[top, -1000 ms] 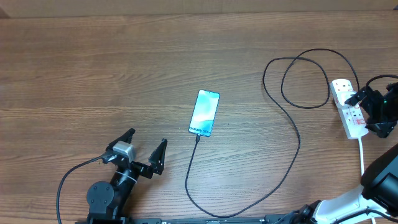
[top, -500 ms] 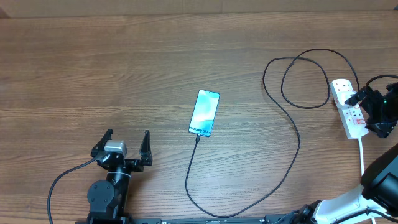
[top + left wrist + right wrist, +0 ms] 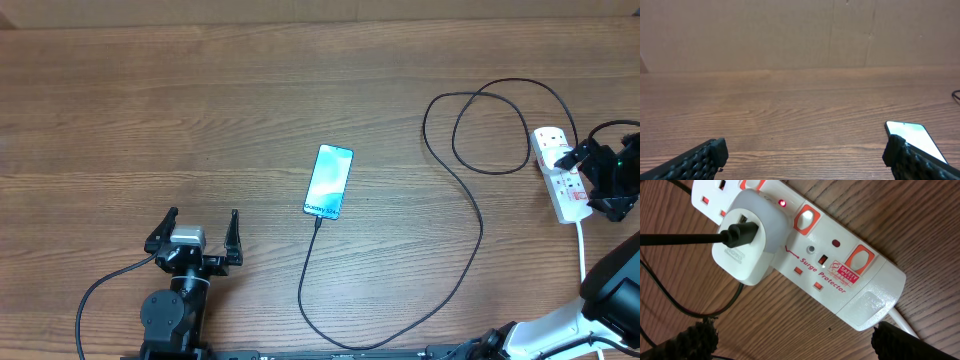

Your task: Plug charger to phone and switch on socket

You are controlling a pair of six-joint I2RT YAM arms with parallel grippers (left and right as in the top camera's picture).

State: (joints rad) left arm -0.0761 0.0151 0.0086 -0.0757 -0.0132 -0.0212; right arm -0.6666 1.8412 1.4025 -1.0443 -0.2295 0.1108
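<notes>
The phone [image 3: 328, 182] lies face up mid-table, its light blue screen showing; its corner shows in the left wrist view [image 3: 912, 136]. The charger [image 3: 470, 255], a thin black cable, runs from the phone's near short edge in a wide loop to the socket [image 3: 560, 175]. In the right wrist view the cable end [image 3: 740, 232] sits in a white adapter [image 3: 747, 240] plugged into the socket [image 3: 840, 275], where a small red light [image 3: 782, 202] glows. My right gripper [image 3: 590, 182] [image 3: 795, 345] is open beside the socket. My left gripper [image 3: 198, 232] [image 3: 805, 160] is open and empty, left of the phone.
The socket's white cord [image 3: 582, 250] runs toward the near right edge beside my right arm. A brown wall [image 3: 800, 35] stands behind the table's far edge. The cable's coils [image 3: 490, 130] lie left of the socket.
My left gripper has drawn back to the left, away from the phone, and turned to face straight up the table. The right gripper, phone and cable have not moved.
</notes>
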